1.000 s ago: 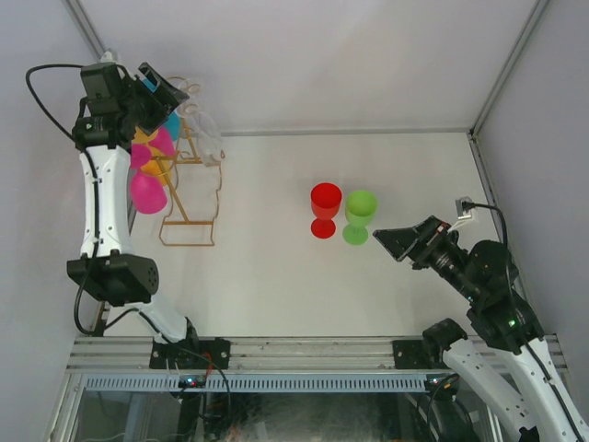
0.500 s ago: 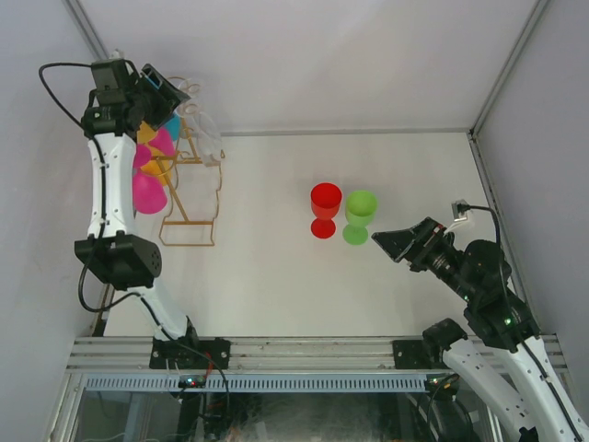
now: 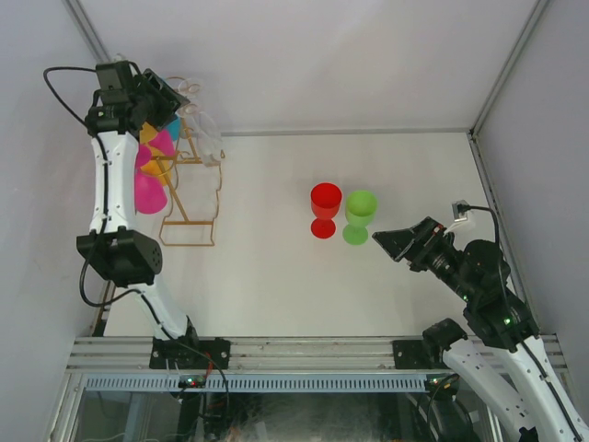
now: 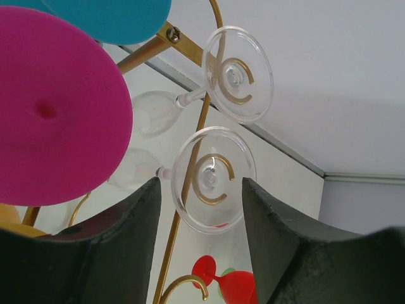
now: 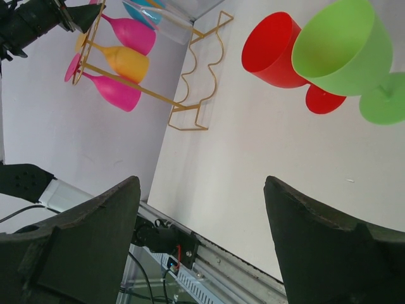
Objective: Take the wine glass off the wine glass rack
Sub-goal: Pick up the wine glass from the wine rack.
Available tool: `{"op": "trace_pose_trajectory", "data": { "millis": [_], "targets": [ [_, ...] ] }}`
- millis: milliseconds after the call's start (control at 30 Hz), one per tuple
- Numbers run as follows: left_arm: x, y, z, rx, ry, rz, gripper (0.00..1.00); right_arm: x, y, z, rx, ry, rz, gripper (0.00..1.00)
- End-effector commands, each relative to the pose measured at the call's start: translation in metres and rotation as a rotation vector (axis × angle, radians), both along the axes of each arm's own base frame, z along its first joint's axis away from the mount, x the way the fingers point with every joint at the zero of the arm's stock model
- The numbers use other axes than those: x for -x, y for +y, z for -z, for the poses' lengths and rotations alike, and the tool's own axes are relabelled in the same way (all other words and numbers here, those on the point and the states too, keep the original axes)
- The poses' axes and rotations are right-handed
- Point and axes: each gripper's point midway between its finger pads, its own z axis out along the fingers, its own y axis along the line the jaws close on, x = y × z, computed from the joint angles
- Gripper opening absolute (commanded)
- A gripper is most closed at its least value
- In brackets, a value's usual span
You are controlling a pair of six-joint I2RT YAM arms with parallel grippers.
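The gold wire wine glass rack (image 3: 190,221) stands at the far left of the table. Pink, orange and teal glasses hang on its left side and clear wine glasses (image 3: 208,136) on its right. My left gripper (image 3: 171,92) is open, high at the rack's top. In the left wrist view the round foot of a clear wine glass (image 4: 214,179) hangs on a gold hook just beyond my open left gripper (image 4: 200,190), apart from both fingers. A second clear foot (image 4: 238,73) hangs above it. My right gripper (image 3: 392,241) is open and empty.
A red glass (image 3: 325,208) and a green glass (image 3: 359,214) stand upright mid-table, just left of the right gripper; both show in the right wrist view (image 5: 272,50) (image 5: 342,47). A magenta foot (image 4: 57,107) fills the left of the left wrist view. Walls enclose the table.
The left arm has shifted slightly right and down at the rack's top. The right gripper has edged left toward the green glass, then held still.
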Motion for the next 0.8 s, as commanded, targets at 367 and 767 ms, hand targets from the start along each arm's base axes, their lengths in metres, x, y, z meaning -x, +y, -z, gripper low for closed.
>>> {"op": "trace_pose_trajectory", "data": {
  "millis": [367,767],
  "targets": [
    [-0.010,-0.009,-0.029,0.043,-0.090,0.004,0.52,-0.004,-0.002,-0.002,-0.002,-0.011,0.020,0.79],
    [-0.012,-0.005,-0.020,0.037,-0.073,-0.019,0.40,-0.004,-0.003,0.009,0.018,0.015,0.026,0.79]
  ]
}}
